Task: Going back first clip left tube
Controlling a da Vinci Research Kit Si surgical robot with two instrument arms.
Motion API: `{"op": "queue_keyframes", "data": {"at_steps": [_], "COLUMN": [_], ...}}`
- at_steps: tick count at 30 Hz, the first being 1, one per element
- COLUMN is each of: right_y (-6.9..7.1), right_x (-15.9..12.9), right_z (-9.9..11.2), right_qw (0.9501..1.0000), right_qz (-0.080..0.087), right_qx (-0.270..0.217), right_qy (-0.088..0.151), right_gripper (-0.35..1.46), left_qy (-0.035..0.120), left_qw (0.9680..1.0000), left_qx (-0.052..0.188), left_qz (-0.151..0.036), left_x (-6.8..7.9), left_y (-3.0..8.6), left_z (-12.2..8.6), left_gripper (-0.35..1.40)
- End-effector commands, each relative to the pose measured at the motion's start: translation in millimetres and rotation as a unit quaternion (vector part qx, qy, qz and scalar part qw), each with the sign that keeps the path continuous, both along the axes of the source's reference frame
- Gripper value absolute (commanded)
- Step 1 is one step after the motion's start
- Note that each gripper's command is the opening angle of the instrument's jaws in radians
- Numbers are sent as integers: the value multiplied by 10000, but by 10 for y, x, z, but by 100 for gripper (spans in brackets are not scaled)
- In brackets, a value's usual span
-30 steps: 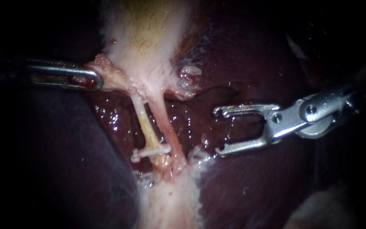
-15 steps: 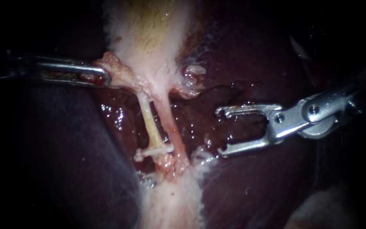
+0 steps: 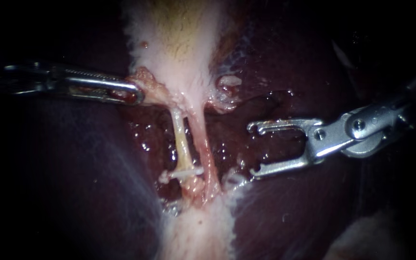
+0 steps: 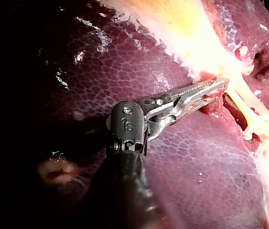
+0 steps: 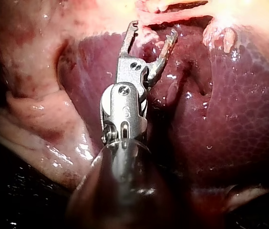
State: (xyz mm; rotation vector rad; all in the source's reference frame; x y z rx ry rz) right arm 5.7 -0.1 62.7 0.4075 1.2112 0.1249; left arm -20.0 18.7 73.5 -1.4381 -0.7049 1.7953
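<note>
Clip (image 3: 185,172) on left tube (image 3: 181,139), near the open right pincer (image 3: 252,149)

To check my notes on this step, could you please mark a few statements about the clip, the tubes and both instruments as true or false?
1. A clip sits across the left tube. True.
2. The right instrument's claw is shut on that clip. False: it stands open and empty, apart from the tubes.
3. The left instrument's claw grips tissue beside the gallbladder. True.
4. The clip lies at the left tube's end nearest the gallbladder. False: it lies at the far end.
</note>
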Motion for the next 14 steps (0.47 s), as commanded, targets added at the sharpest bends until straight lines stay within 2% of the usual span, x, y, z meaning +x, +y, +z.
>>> {"op": "queue_keyframes", "data": {"at_steps": [1, 14], "right_y": [0, 0], "right_x": [0, 0], "right_z": [0, 0], "right_qw": [10000, 10000], "right_qz": [1, 2], "right_qx": [0, 0], "right_qy": [0, -1], "right_gripper": [50, 50], "left_qy": [18, 33], "left_qw": [10000, 10000], "left_qx": [-2, -10], "left_qz": [1, 10], "left_x": [0, -1], "left_y": [0, -1], "left_z": [1, 6], "left_gripper": [-35, -35]}}
